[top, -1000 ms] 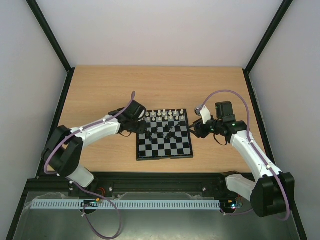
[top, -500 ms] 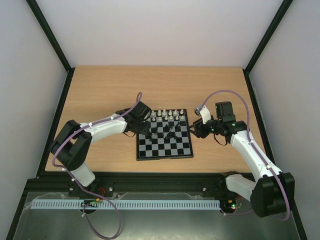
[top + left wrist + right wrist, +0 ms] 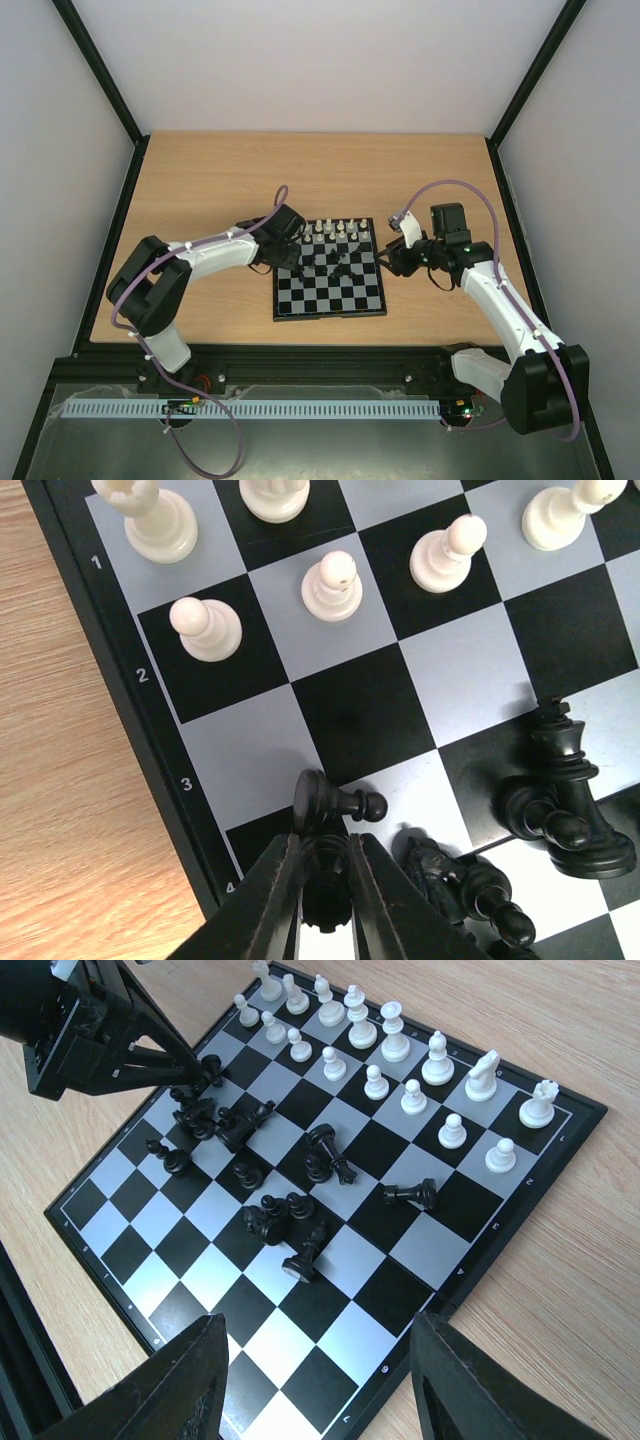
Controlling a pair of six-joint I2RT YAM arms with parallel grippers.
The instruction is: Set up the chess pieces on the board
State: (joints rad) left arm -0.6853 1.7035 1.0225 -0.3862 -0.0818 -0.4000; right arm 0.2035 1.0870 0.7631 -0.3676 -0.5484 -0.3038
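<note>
Wooden table (image 3: 200,180) with board (image 3: 330,300); left gripper (image 3: 325,842) tight around black chessman (image 3: 322,880) at its left edge, right gripper (image 3: 320,1332) agape opposite.

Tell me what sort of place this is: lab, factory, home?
Probably a lab robot cell: white walls and black frame posts enclose a wooden table, with the left arm and right arm bolted at its near edge, reaching a chessboard.
</note>
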